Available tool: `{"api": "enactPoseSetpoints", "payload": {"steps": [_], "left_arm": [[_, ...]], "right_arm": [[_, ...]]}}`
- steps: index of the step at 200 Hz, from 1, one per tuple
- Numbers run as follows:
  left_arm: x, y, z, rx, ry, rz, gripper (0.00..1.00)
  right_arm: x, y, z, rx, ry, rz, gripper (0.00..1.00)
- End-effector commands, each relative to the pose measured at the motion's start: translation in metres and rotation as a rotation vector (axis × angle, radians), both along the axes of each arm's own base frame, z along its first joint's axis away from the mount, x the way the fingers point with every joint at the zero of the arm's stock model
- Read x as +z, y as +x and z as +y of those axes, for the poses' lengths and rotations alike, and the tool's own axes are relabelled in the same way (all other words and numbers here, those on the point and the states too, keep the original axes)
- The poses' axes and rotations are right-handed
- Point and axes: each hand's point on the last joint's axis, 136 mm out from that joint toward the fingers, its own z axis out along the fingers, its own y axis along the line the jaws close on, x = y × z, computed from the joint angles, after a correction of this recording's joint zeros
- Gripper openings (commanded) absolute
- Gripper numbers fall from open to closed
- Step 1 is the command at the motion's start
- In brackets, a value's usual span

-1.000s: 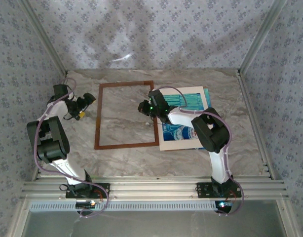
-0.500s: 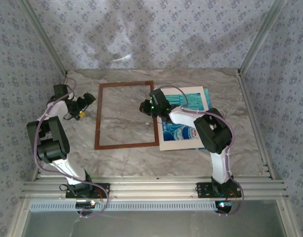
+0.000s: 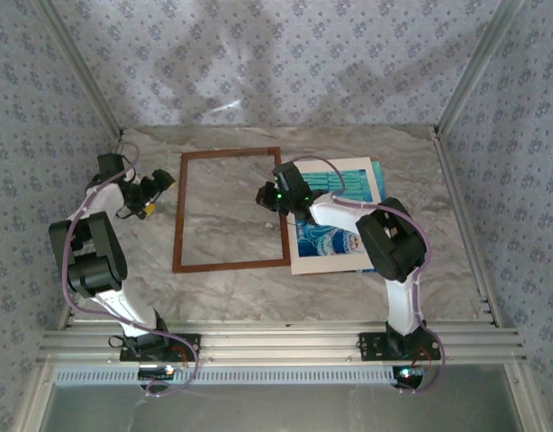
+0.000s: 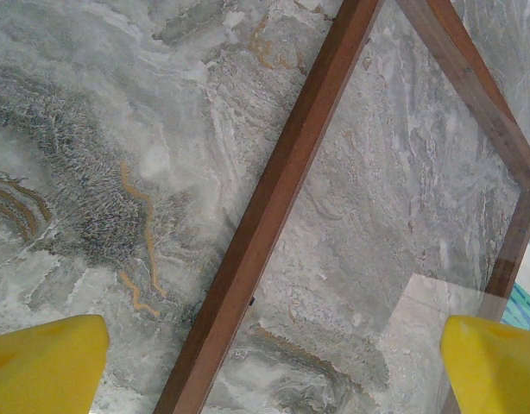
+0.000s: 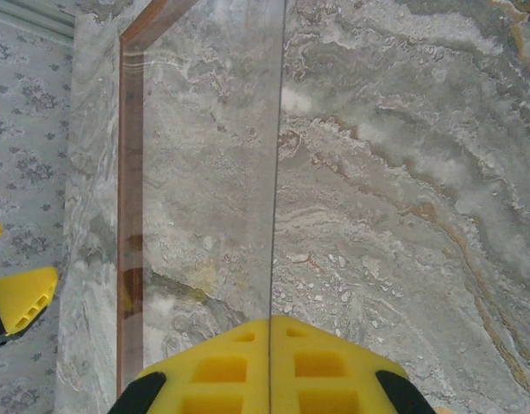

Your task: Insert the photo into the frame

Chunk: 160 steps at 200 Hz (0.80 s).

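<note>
The reddish-brown frame (image 3: 231,265) lies flat on the marble table, left of centre. To its right the blue-teal photo (image 3: 323,241) lies with a cream mat (image 3: 349,167), and my right arm covers part of it. My right gripper (image 3: 262,193) hovers at the frame's right side. Its yellow fingers (image 5: 334,362) are shut on the edge of a clear pane (image 5: 213,172), which slants down over the frame (image 5: 129,172). My left gripper (image 3: 161,184) is open beside the frame's left bar (image 4: 274,207), which shows between its fingertips (image 4: 49,362) in the wrist view. A teal corner of the photo (image 4: 526,304) shows there too.
Patterned cloth walls and aluminium rails (image 3: 258,342) close in the table on all sides. Bare marble (image 3: 231,297) stretches between the frame and the near rail. The clear pane (image 4: 446,332) shows as a pale patch inside the frame's far corner.
</note>
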Motion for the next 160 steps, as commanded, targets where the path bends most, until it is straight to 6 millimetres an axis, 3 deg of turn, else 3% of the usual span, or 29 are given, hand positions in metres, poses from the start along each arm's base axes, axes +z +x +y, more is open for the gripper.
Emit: {"api": "enactPoseSetpoints", "payload": {"steps": [1,160], "left_arm": [[-0.0008,0.0013,-0.0066,-0.034,-0.015,0.006,0.99],[-0.0015,0.0018,-0.0083,-0.039,-0.022,0.008,0.98]], "right_arm": [[0.0236,0.0007,0.0001,-0.006,0.002,-0.042,0.0],[0.0256,-0.0021,0.0013,-0.008,-0.014,-0.049,0.0]]}}
